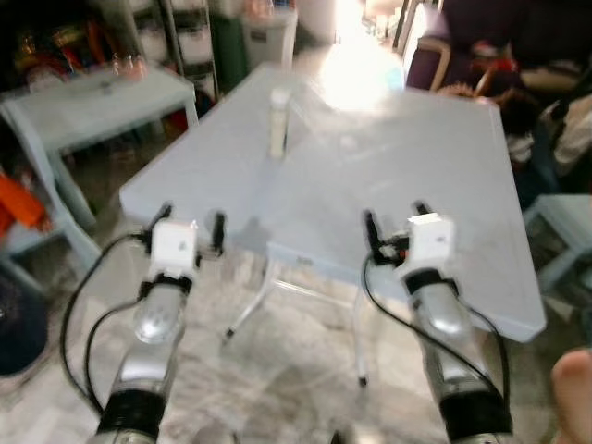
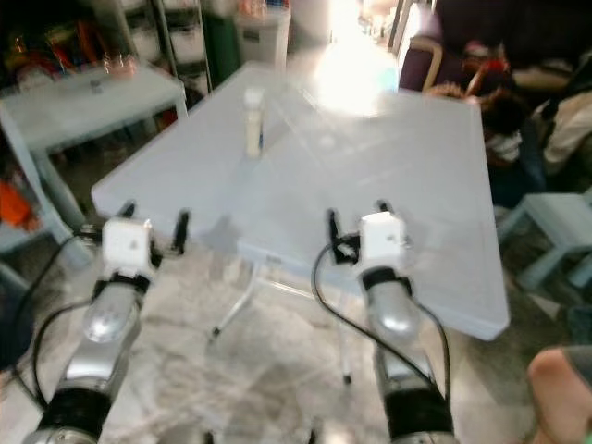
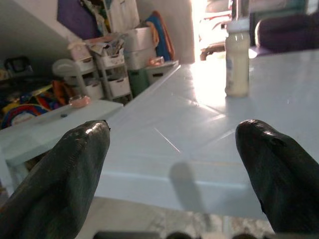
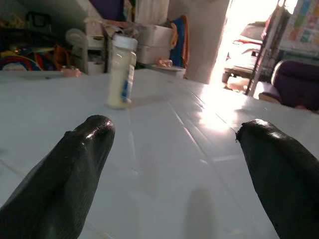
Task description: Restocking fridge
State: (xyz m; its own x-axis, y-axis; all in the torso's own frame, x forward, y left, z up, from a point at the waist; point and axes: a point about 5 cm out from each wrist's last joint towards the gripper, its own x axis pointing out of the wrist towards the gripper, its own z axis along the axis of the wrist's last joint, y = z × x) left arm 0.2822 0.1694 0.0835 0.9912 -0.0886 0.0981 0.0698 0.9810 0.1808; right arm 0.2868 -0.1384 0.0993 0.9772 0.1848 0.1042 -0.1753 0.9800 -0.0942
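A pale cream bottle (image 1: 277,122) with a white cap stands upright on the far left part of a light blue folding table (image 1: 444,176). It also appears in the left wrist view as the bottle (image 3: 237,59) and in the right wrist view as the bottle (image 4: 121,70). My left gripper (image 1: 191,228) is open at the table's near left edge, well short of the bottle. My right gripper (image 1: 395,222) is open over the table's near edge, with nothing between its fingers (image 4: 79,164).
A smaller light blue table (image 1: 88,102) stands to the left, with shelves and storage bins (image 3: 112,69) behind it. A person (image 1: 518,83) sits at the far right, and a knee (image 1: 573,388) is at the lower right. Marble floor lies below the table.
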